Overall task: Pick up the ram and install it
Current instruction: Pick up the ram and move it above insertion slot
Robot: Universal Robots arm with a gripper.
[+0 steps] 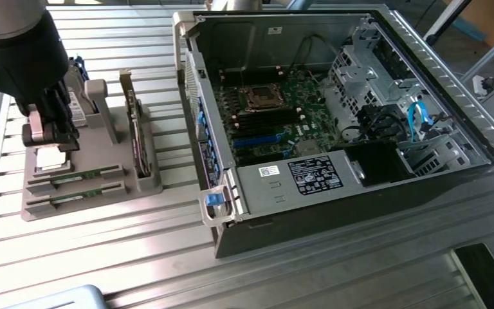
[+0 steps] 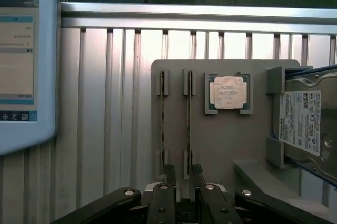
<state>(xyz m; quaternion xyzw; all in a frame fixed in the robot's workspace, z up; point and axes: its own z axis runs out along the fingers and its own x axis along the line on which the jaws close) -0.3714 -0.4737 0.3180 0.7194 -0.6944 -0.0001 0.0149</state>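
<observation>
While my end effector (image 2: pixel 182 171) hangs half-open astride one ram (image 2: pixel 188 119) in its holder (image 2: pixel 226 145), I'm at the pick; gripping calls for centred, square jaws

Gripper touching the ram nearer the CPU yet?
Cannot tell. Wrist view: the gripper stands open, fingertips flanking one end of the ram, but neither contact nor a gap shows plainly. Exterior view doesn't settle it.

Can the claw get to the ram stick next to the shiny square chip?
Probably yes. The claw hangs open right above that ram in the gray holder, and nothing sits between them.
</observation>
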